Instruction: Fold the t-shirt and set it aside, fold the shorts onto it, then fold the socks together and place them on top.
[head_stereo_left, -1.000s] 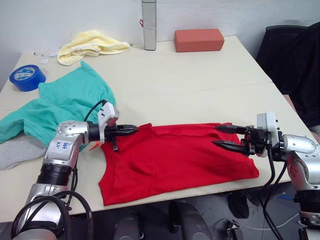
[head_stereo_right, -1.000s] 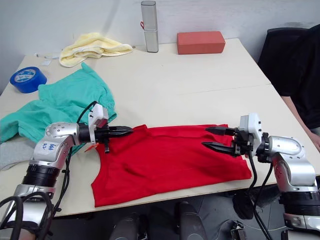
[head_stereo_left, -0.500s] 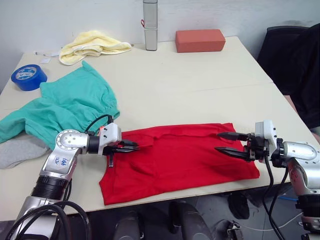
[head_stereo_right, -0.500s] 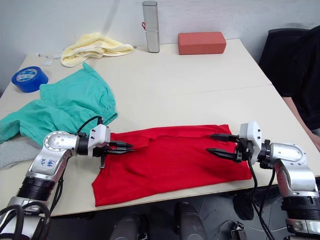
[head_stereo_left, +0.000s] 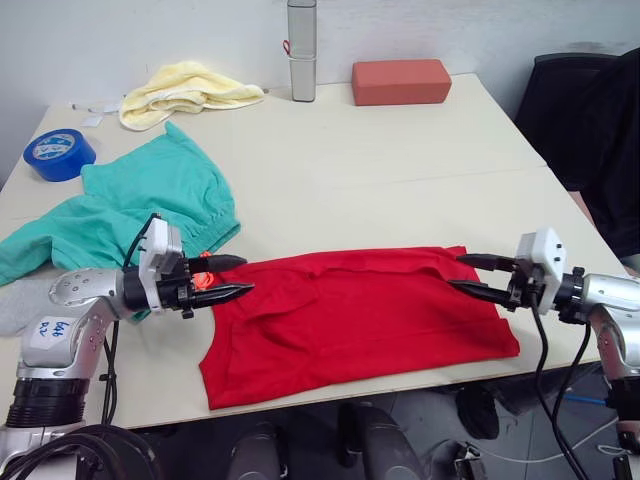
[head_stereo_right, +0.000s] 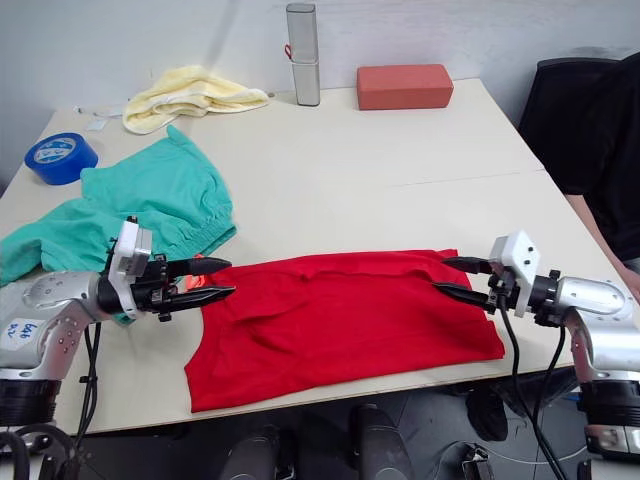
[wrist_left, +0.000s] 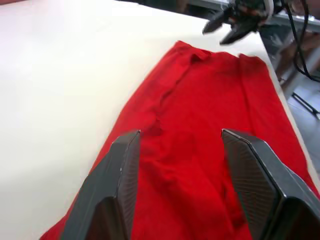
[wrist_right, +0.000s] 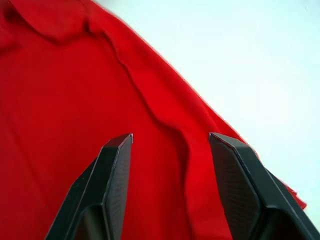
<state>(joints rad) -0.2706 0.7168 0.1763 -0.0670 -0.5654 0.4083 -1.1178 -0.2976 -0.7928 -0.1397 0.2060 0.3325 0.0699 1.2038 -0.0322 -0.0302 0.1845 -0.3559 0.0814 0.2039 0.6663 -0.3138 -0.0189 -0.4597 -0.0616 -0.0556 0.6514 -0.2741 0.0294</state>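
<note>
T-shirt (head_stereo_left: 355, 318), folded lengthwise into a red band near the desk (head_stereo_left: 400, 170) front edge. Only the left tool has just withdrawn from it: left tool (head_stereo_left: 228, 277) now beside the left end, right tool (head_stereo_left: 475, 276) over the right end, each parted and empty. First fold appears released; crosswise fold remains. Shorts (head_stereo_left: 130, 210) lie left.

Beige table (head_stereo_left: 400, 170) w/ red t-shirt (head_stereo_left: 360, 320), teal shorts (head_stereo_left: 140, 205), grey socks (head_stereo_left: 20, 305), yellow cloth (head_stereo_left: 185, 85), tape roll (head_stereo_left: 58, 155), brick (head_stereo_left: 400, 80).

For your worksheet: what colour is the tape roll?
Blue tape roll, best seen in the left eye view.
</note>
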